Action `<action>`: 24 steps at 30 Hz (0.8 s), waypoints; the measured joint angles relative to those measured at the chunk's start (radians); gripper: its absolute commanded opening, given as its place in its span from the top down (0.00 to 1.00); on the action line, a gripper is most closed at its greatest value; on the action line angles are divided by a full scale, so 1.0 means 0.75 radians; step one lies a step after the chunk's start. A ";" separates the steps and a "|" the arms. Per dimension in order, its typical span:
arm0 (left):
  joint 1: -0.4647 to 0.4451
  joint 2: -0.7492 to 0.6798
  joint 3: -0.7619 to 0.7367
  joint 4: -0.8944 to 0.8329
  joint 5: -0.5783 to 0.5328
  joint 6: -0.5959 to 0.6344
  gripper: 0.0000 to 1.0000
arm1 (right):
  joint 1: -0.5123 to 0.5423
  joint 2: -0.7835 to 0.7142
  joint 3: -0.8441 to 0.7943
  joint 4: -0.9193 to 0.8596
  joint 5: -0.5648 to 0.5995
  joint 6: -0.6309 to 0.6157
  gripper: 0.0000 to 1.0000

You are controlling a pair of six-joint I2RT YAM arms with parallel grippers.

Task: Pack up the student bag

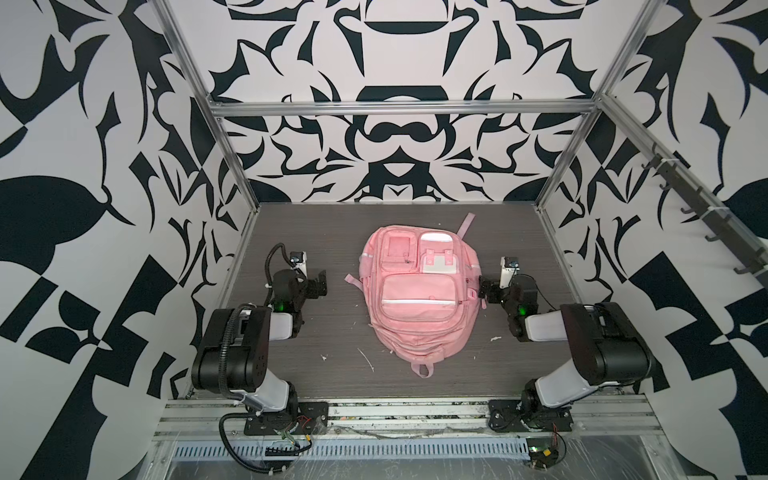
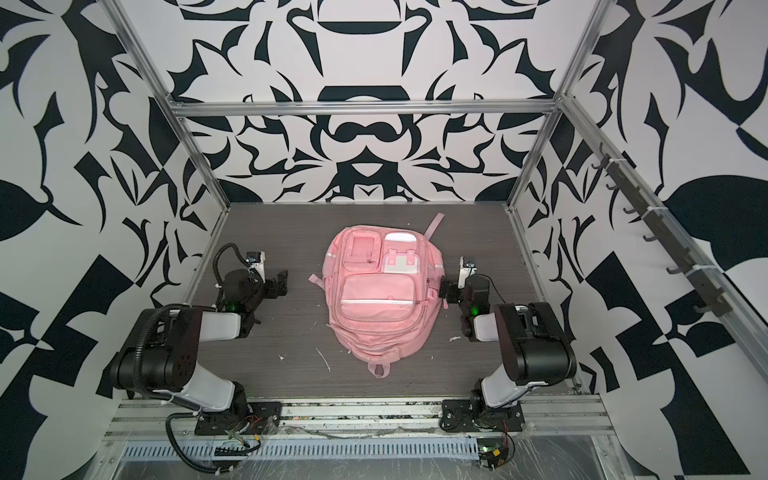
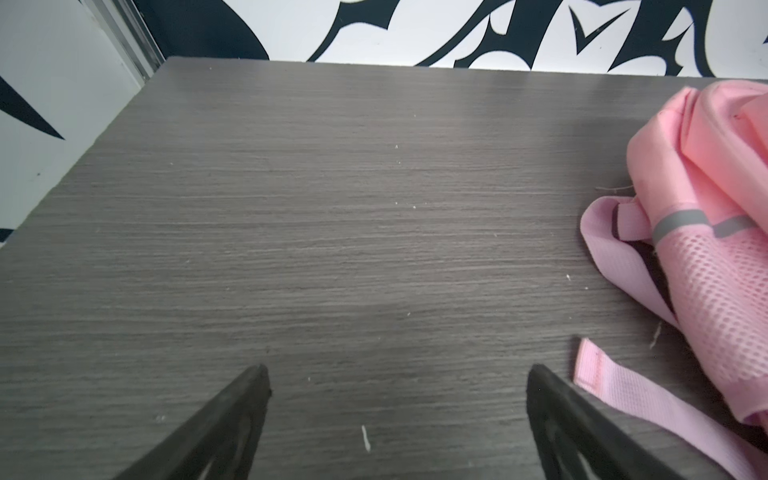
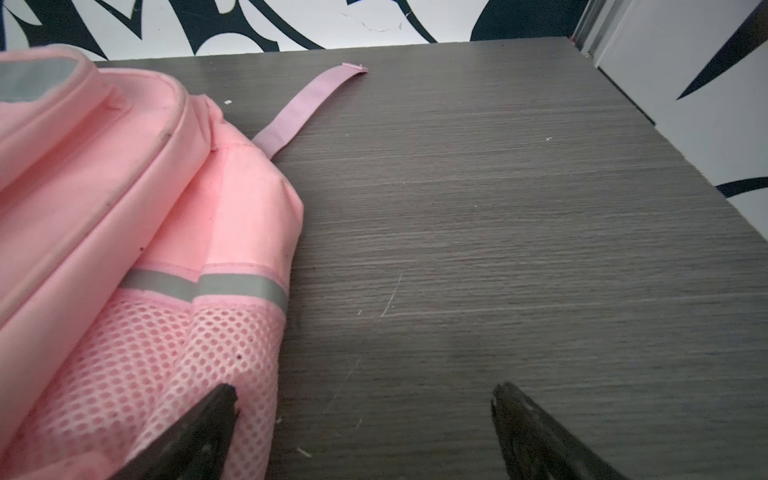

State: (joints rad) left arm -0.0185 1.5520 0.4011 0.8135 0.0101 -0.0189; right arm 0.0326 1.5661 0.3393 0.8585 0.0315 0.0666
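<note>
Top views: large soft pink fabric backpack (image 1: 415, 316) lies mid-frame on grey wood-grain bench (image 1: 311, 232), pockets up, likely for access; flanking jaws wide, empty.

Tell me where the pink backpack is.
In a top view the student bag lies flat on the table, pockets up, between the left gripper and right gripper, nearer the latter.

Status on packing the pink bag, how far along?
Done: nothing visible. The student bag lies flat on the table, front pockets apparently closed, and no items to pack are in view. In hand: nothing. The left tool is open over the table, apart from the bag; the right tool is open close beside the mesh side pocket. Left: opening the bag, loading it, closing it.
</note>
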 measured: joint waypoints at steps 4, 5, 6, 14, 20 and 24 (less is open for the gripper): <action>-0.002 0.003 0.000 0.025 -0.008 0.000 0.01 | 0.024 0.000 0.000 0.009 0.075 -0.020 0.00; -0.002 0.003 -0.001 0.031 -0.009 0.000 0.01 | 0.027 0.000 0.000 0.010 0.084 -0.024 0.00; -0.002 0.003 -0.002 0.038 -0.009 0.000 0.01 | 0.028 0.000 0.000 0.011 0.092 -0.026 0.00; -0.003 0.003 -0.010 0.054 -0.018 0.000 0.01 | 0.030 -0.001 0.000 0.025 0.114 -0.034 0.00; -0.004 0.003 -0.010 0.056 -0.018 0.000 0.01 | 0.030 0.000 0.000 0.030 0.118 -0.035 0.00; -0.004 0.003 -0.010 0.056 -0.018 0.000 0.01 | 0.030 0.000 0.000 0.030 0.119 -0.036 0.00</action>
State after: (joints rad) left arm -0.0212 1.5539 0.3939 0.8558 -0.0032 -0.0189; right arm 0.0551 1.5661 0.3393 0.8810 0.1204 0.0395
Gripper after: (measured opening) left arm 0.992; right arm 0.995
